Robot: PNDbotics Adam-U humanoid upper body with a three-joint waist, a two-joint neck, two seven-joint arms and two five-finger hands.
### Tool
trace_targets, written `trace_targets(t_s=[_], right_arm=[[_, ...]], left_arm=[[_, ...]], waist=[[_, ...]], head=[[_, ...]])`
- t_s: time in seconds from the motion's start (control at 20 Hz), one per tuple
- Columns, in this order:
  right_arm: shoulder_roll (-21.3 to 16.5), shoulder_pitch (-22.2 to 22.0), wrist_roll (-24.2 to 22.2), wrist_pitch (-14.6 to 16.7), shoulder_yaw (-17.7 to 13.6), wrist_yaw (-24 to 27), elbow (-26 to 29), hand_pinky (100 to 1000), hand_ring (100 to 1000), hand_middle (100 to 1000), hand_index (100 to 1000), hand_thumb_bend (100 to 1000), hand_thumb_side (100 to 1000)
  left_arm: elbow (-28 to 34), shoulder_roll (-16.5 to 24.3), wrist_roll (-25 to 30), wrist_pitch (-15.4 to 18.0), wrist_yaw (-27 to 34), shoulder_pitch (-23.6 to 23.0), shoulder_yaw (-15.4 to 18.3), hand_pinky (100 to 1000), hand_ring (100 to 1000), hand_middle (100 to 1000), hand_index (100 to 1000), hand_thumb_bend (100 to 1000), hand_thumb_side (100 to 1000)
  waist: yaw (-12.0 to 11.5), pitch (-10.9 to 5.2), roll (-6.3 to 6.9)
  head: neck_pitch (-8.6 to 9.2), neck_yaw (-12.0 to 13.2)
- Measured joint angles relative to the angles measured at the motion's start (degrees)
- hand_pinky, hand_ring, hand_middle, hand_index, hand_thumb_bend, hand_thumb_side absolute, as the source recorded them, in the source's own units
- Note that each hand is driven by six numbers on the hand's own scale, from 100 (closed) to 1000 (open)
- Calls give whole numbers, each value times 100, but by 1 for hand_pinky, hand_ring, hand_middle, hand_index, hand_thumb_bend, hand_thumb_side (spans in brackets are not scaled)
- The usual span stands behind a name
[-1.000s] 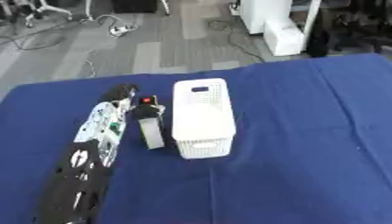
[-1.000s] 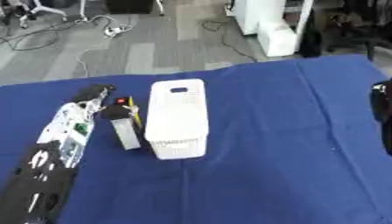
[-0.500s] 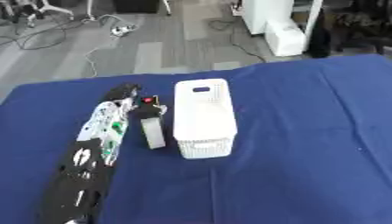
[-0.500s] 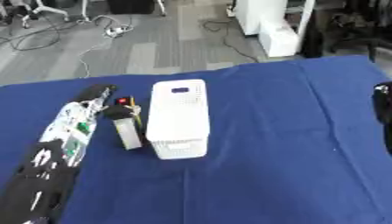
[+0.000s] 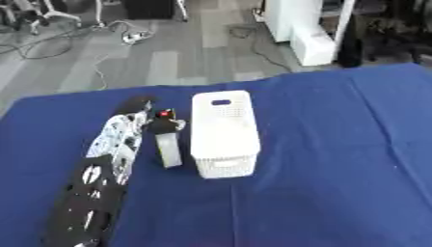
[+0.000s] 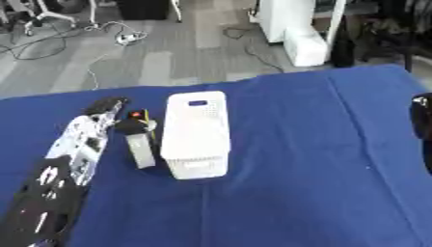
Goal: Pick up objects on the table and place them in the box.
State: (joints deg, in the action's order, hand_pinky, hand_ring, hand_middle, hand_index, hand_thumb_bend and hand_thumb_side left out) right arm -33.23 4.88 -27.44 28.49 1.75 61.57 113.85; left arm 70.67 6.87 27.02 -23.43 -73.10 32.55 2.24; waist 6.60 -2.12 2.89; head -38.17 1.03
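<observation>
Left eye view: I see the white box [image 5: 223,132] at centre frame on the blue table [image 5: 337,159], long axis running from upper to lower frame. My left arm [image 5: 101,178] enters from the lower left, and my left hand [image 5: 156,123] sits just left of the box, near its upper end. A grey upright object [image 5: 169,149] with a dark top and a red spot stands at the fingers, between hand and box. I cannot tell whether the fingers close on it. The box lies directly right of the object, so the left hand is the nearer one.

Right eye view: my right hand [image 6: 420,116] shows only as a dark shape at the right edge, well apart from the box; finger state not visible. Against the earlier frames, arm and object sit the same relative to the box
</observation>
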Motion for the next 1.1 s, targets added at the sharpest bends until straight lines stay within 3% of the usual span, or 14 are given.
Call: trace_targets(t_s=[0.2,0.3,0.4,0.55,0.7,0.75,0.8,0.9,1.1], right_arm=[[0,0,0,0,-1,14,0,163,290,251,384,100,1000],[0,1,0,0,-1,15,0,163,290,251,384,100,1000],[0,1,1,0,-1,17,0,163,290,251,384,100,1000],[0,2,4,0,-2,30,0,163,290,251,384,100,1000],[0,2,6,-1,-2,32,0,163,290,251,384,100,1000],[0,2,6,-1,-2,32,0,163,290,251,384,100,1000],[0,2,6,-1,-2,32,0,163,290,251,383,100,1000],[0,2,6,-1,-2,32,0,163,290,251,383,100,1000],[0,2,5,0,-2,32,0,163,290,251,383,100,1000]], left_arm=[[-15,-91,-5,-33,42,-1,38,275,574,829,978,543,590],[-25,-132,-8,-60,71,-5,62,237,532,782,880,535,528],[-51,-144,-19,-89,98,-9,82,191,472,710,757,477,457],[-98,-150,-102,-132,107,-23,143,139,434,658,663,424,400],[-156,-161,-291,-108,122,-24,198,100,369,543,524,227,317],[-170,-161,-381,-81,139,-24,214,100,376,554,536,251,326],[-189,-161,-485,-53,166,-25,226,100,355,507,475,131,296],[-235,-161,-700,2,234,-26,251,100,340,489,441,100,287],[-313,-153,-1052,93,317,-27,280,100,319,487,418,121,241]], waist=[[0,0,0],[0,0,1],[1,-2,3],[1,-20,6],[1,-28,10],[0,-28,10],[0,-28,10],[0,-28,11],[-1,-28,11]], head=[[-8,0],[-13,0],[-14,0],[-14,0],[-15,0],[-16,0],[-25,0],[-55,0],[-56,0]])
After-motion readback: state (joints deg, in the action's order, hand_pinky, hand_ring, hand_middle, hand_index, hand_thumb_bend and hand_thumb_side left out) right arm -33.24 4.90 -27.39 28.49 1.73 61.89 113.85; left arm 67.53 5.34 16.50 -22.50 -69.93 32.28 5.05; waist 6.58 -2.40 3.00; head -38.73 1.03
